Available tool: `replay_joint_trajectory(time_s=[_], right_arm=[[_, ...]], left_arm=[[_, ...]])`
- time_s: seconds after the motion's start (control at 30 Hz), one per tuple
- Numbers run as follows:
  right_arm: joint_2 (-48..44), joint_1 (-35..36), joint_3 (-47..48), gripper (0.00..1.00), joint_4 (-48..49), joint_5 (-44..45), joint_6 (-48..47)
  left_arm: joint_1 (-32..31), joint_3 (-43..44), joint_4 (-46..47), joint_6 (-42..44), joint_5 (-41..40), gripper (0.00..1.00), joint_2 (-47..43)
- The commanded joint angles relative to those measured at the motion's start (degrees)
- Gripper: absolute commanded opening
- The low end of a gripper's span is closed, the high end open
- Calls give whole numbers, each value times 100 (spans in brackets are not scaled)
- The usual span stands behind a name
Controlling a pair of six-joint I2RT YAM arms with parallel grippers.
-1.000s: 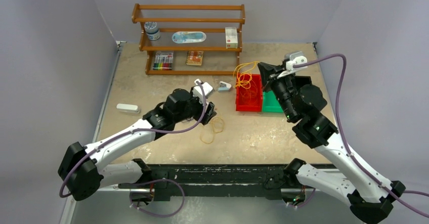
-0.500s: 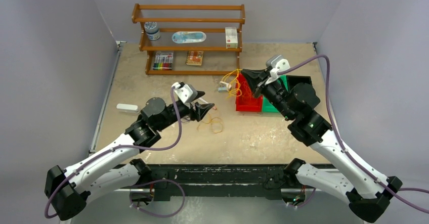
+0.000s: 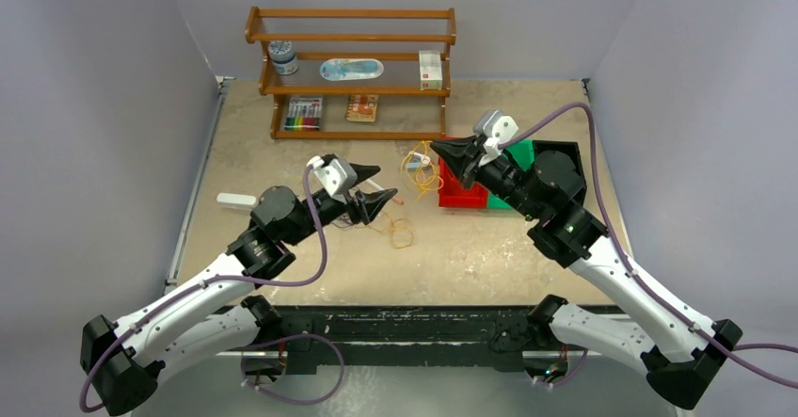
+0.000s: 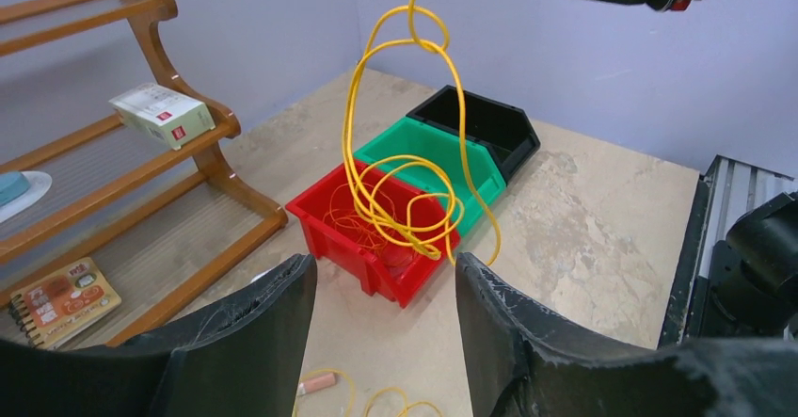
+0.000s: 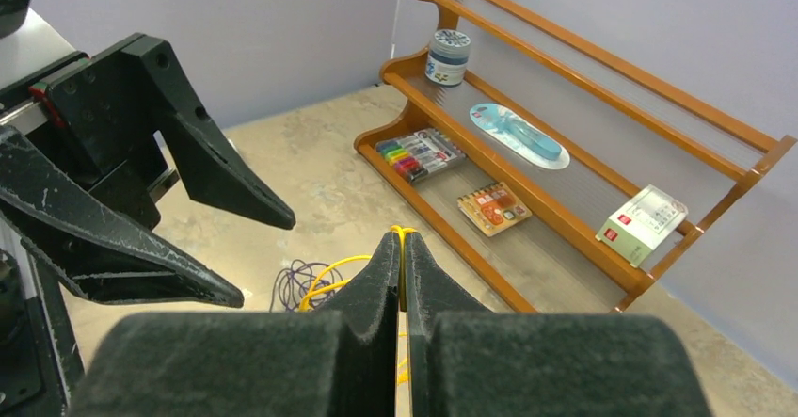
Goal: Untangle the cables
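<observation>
While pinching cables (image 3: 420,176) above mottled table (image 3: 489,257), right claw (image 3: 438,147); left claw (image 3: 384,184) wide; lilac walls (image 3: 113,78).

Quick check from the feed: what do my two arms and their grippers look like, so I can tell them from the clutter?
The left arm and right arm have white links between black joints, and a lilac hose loops along each. A white camera mount sits at each wrist. The left gripper and right gripper have matt black, wedge-shaped fingers tapering to points, flecked with pale scuffs.
</observation>
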Motion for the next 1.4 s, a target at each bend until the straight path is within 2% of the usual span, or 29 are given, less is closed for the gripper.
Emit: replay_joint_trajectory(time_s=[0.0,0.2,0.43,0.53,0.7,0.73,0.9,0.93,1.07,1.17,1.37], right_arm=[[11,14,48,0,371,-276,-105],[55,13,45,0,397,-403,-105],[48,12,47,0,402,-623,-114],[46,19,36,0,406,-653,-122],[46,12,11,0,406,-583,-131],[46,12,-3,0,400,-531,-132],[-32,12,-64,0,292,-350,-155],[-59,12,-69,1,223,-345,-161],[-213,15,-57,25,45,-275,-169],[-365,12,-67,36,-4,-38,-179],[-415,12,-105,44,-35,380,-112]], left_arm=[[-16,0,700,-151,90,55,44],[-14,74,972,-435,10,55,294],[-14,287,859,-976,-963,47,679],[-15,300,1016,-1093,-926,35,797],[-12,335,1252,-1166,-726,3,946],[-15,351,1237,-1148,-714,0,947],[-16,411,935,-861,-885,0,792],[-15,424,843,-786,-931,0,743],[-12,480,557,-373,-962,0,596],[-15,528,400,-154,-908,0,554],[-16,576,385,-9,-778,0,549]])
